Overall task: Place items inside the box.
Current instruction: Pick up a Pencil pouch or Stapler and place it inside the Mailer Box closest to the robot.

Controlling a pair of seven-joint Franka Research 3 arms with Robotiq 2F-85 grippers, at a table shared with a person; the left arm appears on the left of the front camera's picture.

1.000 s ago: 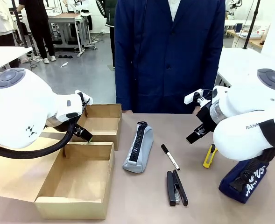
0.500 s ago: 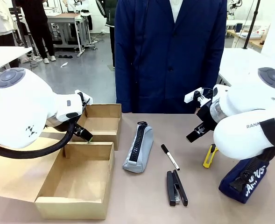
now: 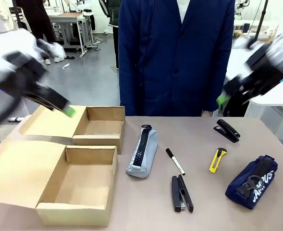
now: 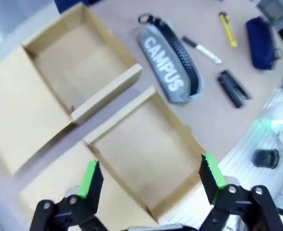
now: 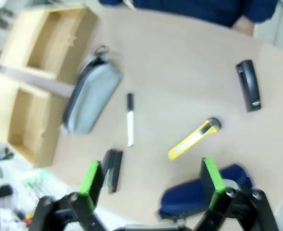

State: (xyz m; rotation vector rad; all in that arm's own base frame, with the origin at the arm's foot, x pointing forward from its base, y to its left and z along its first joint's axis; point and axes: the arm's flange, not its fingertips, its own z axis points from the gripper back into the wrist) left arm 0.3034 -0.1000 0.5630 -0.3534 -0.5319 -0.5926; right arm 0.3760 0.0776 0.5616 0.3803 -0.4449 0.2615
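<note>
- Two end effectors hang above the tabletop point(image 3: 199, 139), both empty. The left end effector point(image 4: 150, 169) has its green pads spread wide with nothing between them. The right end effector point(image 5: 151, 169) is spread just as wide and grips nothing.
- Six items lie loose on the tabletop, none in the cardboard box point(image 4: 113, 87) yet.
- Just ahead of the right end effector lies the yellow utility knife point(image 5: 194, 138). The navy "CAMPUS" zip pouch point(image 5: 194, 201) sits close under its fingers, and the first black stapler point(image 5: 112, 169) lies beside one finger. The black-capped white marker point(image 5: 129, 119) and the light grey zip pouch point(image 5: 91, 101) lie farther ahead. The second black stapler point(image 5: 248, 85) is farthest off, to one side.
- Both pouches look soft and light and will likely sag, so a pinch across mid-body suits them better than one on the zip pull.
- Staplers and knife look rigid and probably slick, the staplers likely heaviest. Each is best taken across its narrow width at mid-length.
- Thin and round, the marker may roll, so it wants a squeeze across the barrel.
- Directly below the left end effector, the nearer compartment point(image 4: 141, 154) is bare. The farther compartment point(image 4: 79, 72) ahead of it is bare too.
</note>
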